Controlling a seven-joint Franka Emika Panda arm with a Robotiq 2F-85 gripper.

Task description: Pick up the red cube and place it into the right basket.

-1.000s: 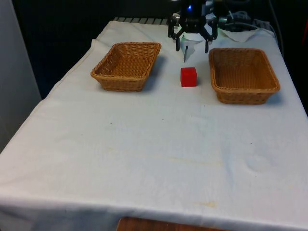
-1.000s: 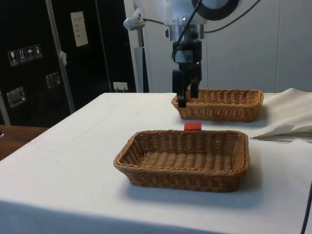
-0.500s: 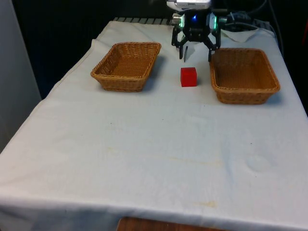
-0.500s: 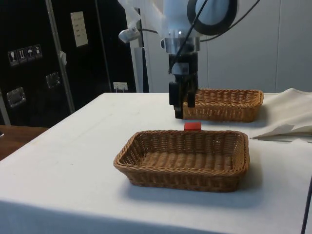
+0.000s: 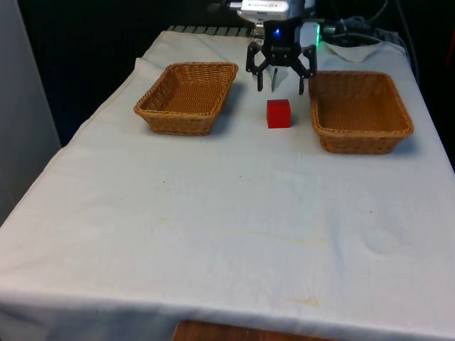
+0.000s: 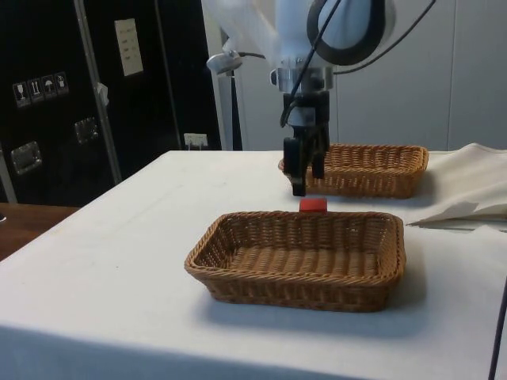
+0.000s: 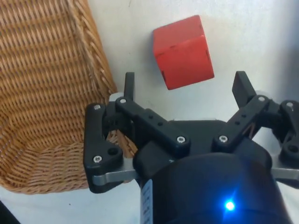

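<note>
The red cube [image 5: 279, 114] rests on the white cloth between two wicker baskets, the left basket [image 5: 187, 97] and the right basket [image 5: 359, 110]. My gripper [image 5: 281, 88] hangs open just behind the cube, towards the robot, a little above the cloth. In the side view the gripper [image 6: 305, 180] is above and slightly to one side of the cube [image 6: 313, 205], which peeks over the near basket [image 6: 301, 257]. In the wrist view the cube [image 7: 183, 51] lies just beyond the open gripper [image 7: 185, 83], not between the fingers, with a basket wall [image 7: 51, 84] close beside one finger.
The second basket [image 6: 356, 169] stands behind the gripper in the side view. A folded white cloth [image 6: 467, 194] lies at the robot's end of the table. The wide near half of the tablecloth [image 5: 227, 234] is bare.
The gripper has come lower towards the cloth, staying open. The cube and both baskets have not moved.
</note>
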